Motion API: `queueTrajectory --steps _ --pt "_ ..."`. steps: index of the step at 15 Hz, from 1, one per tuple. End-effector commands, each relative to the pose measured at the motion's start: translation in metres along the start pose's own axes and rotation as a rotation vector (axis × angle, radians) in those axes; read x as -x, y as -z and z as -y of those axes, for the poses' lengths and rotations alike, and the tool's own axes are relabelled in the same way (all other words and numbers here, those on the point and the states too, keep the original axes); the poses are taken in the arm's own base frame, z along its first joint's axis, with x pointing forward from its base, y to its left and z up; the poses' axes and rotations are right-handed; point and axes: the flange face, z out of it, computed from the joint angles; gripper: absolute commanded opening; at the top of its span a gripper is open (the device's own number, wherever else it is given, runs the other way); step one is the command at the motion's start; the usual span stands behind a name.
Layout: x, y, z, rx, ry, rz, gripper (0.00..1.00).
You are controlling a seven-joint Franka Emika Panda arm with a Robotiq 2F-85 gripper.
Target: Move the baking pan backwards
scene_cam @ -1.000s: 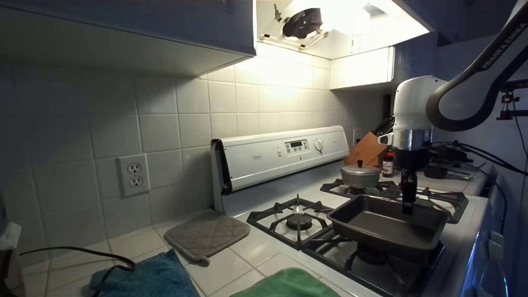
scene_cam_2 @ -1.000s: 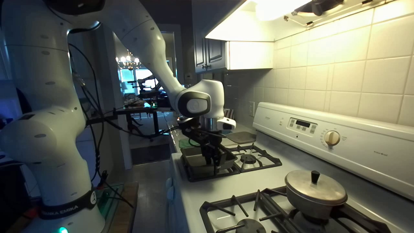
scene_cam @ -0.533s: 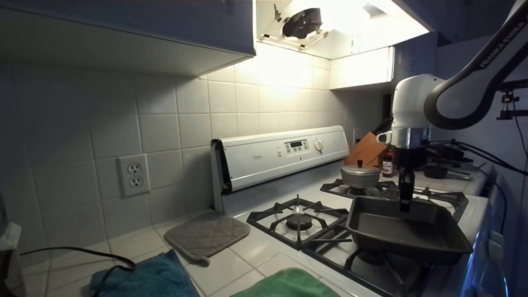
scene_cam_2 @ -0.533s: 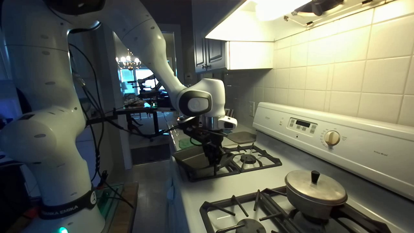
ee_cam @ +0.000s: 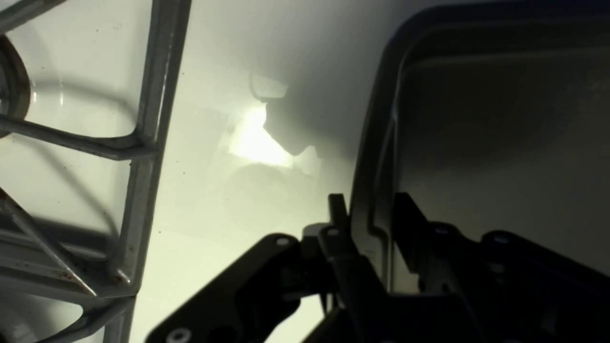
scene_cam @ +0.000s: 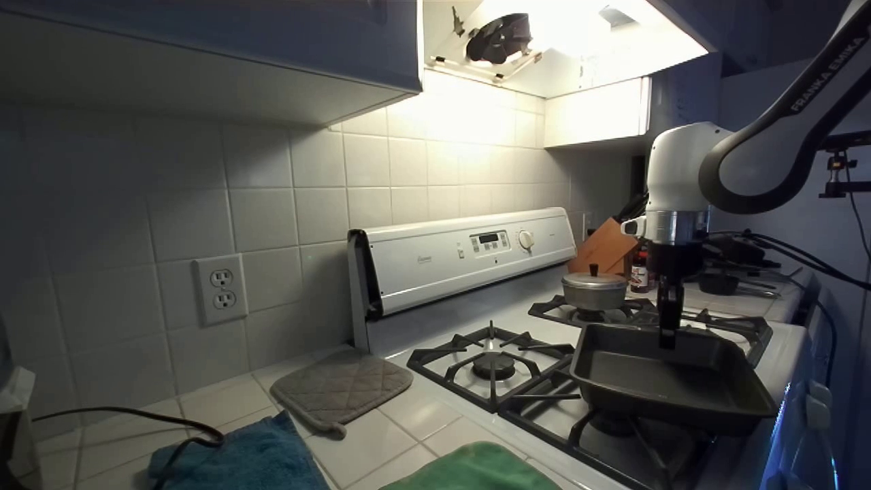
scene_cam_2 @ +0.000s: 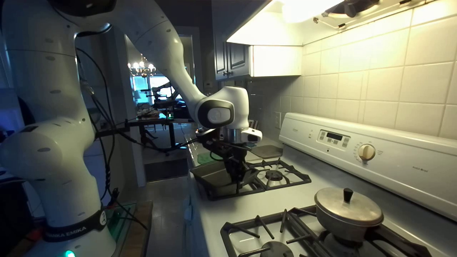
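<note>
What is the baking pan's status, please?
End effector: shut on baking pan, at one side. Pan: over front grate. Lidded pot: stands apart, probably not obstructing.

A kitchen in a home.
A white gas stove with black metal burner grates stands against a white tiled wall, its white back panel bearing a round cream knob and a small dark display. A round silver lidded metal pot sits on one grate; a white range hood glows overhead. On the white tiled counter alongside lie a grey quilted rounded-square pot holder, a blue cloth and a green cloth. Dark panelled cabinet doors and, through a doorway, a lit branched chandelier mark a dwelling.
</note>
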Motion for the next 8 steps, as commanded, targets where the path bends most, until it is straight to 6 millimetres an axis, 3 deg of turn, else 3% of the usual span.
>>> queueTrajectory --steps 1,8 --pt "-0.005 -0.006 -0.009 0.001 -0.030 0.013 0.07" --pt "-0.014 0.002 -0.031 0.006 -0.102 -0.013 0.07"
